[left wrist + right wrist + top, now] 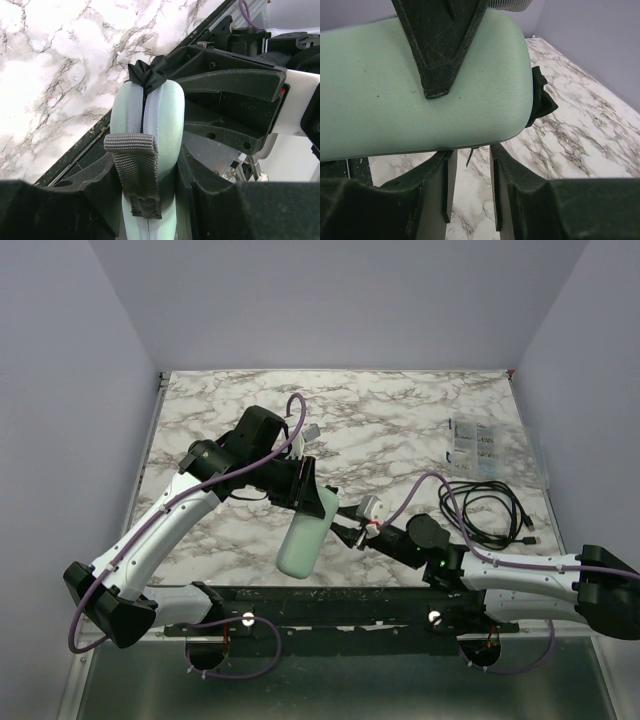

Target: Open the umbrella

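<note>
At the left, the left gripper (312, 502) is clenched across the width of a pale green case (300, 540), holding it clear of the marble table (400, 420) with its long body hanging down toward the near edge. This looks meant to steady the case in mid-air so the other arm can work on it. In the left wrist view the zipper (145, 110) runs up the middle of the case and faces the camera, with a grey strap loop (134, 165) lying over it, so the seam is turned where it can be reached. The umbrella (148, 74) appears to be packed inside the case. Only a bunched tuft of its black fabric pokes out at the case's end, and no shaft or handle shows, so by my reading the case must be opened before the umbrella can be. Just right of the case, the right gripper (471, 165) sits under its rounded edge with its fingers a narrow gap apart and bare table showing between them. A thin dark sliver hangs from the case at that gap, possibly the zipper pull, and it does not look pinched. Farther right, a coiled black cable (490, 510) and a clear packet (470, 440) lie well apart from the work.
</note>
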You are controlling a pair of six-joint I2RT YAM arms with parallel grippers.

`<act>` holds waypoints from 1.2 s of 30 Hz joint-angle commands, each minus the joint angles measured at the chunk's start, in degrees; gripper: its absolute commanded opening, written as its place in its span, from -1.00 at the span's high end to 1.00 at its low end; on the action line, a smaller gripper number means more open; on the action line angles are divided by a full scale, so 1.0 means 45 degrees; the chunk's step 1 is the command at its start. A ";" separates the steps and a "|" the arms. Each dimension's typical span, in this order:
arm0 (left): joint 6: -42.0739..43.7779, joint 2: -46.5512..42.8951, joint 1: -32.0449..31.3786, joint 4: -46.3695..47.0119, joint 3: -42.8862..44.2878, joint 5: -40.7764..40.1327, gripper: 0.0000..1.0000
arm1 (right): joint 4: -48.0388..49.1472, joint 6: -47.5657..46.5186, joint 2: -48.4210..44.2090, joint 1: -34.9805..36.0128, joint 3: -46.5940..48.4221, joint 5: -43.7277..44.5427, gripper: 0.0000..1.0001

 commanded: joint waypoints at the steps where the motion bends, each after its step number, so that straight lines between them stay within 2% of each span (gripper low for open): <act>1: -0.0118 -0.0319 -0.0051 0.0347 0.0040 0.0511 1.00 | 0.0268 0.0057 -0.0094 0.0273 0.0337 0.0336 0.25; 5: -0.0103 -0.0310 -0.0052 0.0340 0.0072 0.0493 1.00 | 0.0019 -0.0029 -0.0152 0.0367 0.0433 0.0364 0.46; 7: -0.0110 -0.0295 -0.0056 0.0340 0.0089 0.0491 1.00 | -0.0100 -0.0121 -0.0132 0.0400 0.0445 0.0372 0.71; 9: -0.0115 -0.0289 -0.0046 0.0357 0.0075 0.0499 1.00 | -0.0264 -0.0204 -0.0158 0.0399 0.0427 0.0398 0.85; 12: -0.0118 -0.0290 -0.0048 0.0377 0.0039 0.0492 1.00 | -0.0280 -0.0187 -0.0393 0.0402 0.0342 0.0504 0.98; 23: 0.0081 -0.0524 -0.0049 0.0739 -0.0178 0.0546 1.00 | -0.0955 0.0021 -0.0925 0.0391 0.0366 0.0627 0.99; 31: 0.0854 -0.0213 -0.0058 0.1261 -0.0200 0.0105 1.00 | -0.2458 -0.0158 -0.0638 0.0386 0.1327 0.1310 0.99; 36: 0.1522 0.0163 -0.0058 0.2223 -0.0156 0.0199 1.00 | -0.1974 -0.0179 -0.0719 0.0385 0.0996 0.1473 0.99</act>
